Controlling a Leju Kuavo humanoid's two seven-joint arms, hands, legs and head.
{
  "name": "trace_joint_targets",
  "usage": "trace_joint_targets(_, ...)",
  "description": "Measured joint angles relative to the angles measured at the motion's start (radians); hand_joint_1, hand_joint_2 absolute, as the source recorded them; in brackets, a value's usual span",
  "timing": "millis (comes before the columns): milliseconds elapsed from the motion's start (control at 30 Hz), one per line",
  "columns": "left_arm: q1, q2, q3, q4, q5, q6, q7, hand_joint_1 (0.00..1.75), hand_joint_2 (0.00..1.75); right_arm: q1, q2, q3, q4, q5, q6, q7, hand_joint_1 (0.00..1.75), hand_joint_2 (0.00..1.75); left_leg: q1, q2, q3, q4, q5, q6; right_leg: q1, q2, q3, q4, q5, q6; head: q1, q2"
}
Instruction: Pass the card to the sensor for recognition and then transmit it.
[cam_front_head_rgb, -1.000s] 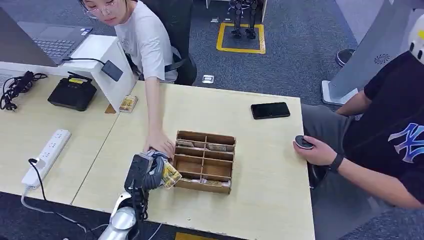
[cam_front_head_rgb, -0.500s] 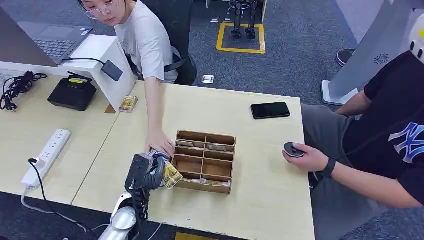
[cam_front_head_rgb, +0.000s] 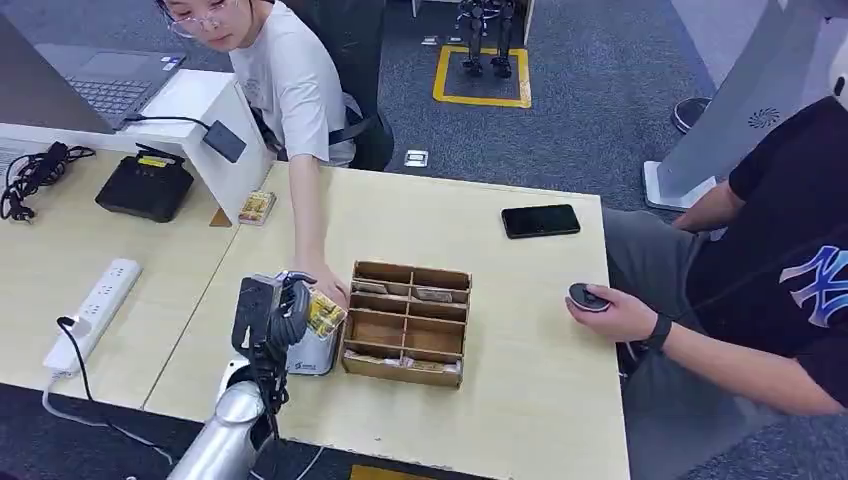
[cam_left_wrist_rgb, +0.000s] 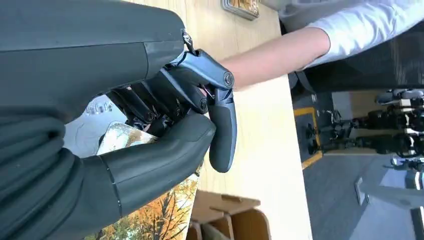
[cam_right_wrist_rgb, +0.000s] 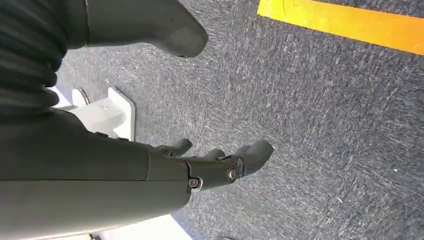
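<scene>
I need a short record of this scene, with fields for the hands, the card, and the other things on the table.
left hand: grips the card
card: held above the table, beside the wooden box, over a small pale device
right hand: hangs over grey carpet, holds nothing, fingers apart
wooden box: on the table, divided into compartments, some with cards in them
table: light wood
phone: lies flat at the far side
person in white: hand rests by the box's far left corner
</scene>
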Motion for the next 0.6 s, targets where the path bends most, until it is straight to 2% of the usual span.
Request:
trace_joint_targets(167, 0.003, 0.000, 0.000, 0.015, 0.017, -0.002, -0.002, 1.75, 1.75, 0.000, 0.000, -0.006, 0.000, 0.013, -0.002, -0.002, 0.00, 1.75, 0.000, 0.000, -0.001, 0.000, 0.000, 0.000, 0.000, 0.000, 0.000, 0.000, 0.000, 0.000, 0.000, 0.000)
trace_joint_targets(333, -0.009, 0.001, 0.000, 0.029, -0.043, 0.028, -0.012, 1.75, 1.75, -0.001, 0.000, -0.018, 0.000, 0.031, -0.002, -0.002, 0.00, 1.75, 0.000, 0.000, 0.000, 0.000, 0.000, 0.000, 0.000, 0.000, 0.000, 0.000, 0.000, 0.000, 0.000, 0.000)
trace_joint_targets(467, -0.034, 0.013, 0.000, 0.045, -0.205, 0.072, 0.002, 1.75, 1.75, -0.003, 0.000, -0.026, 0.000, 0.046, 0.002, -0.002, 0.00, 1.75, 0.000, 0.000, 0.000, 0.000, 0.000, 0.001, 0.000, 0.000, 0.000, 0.000, 0.000, 0.000, 0.000, 0.000)
trace_joint_targets(600, -0.055, 0.033, 0.000, 0.061, -0.356, 0.076, 0.037, 1.75, 1.75, -0.007, 0.000, -0.031, 0.000, 0.062, 0.008, -0.002, 0.00, 1.75, 0.000, 0.000, 0.000, 0.000, 0.001, 0.001, 0.000, 0.000, 0.000, 0.000, 0.000, 0.000, 0.000, 0.000)
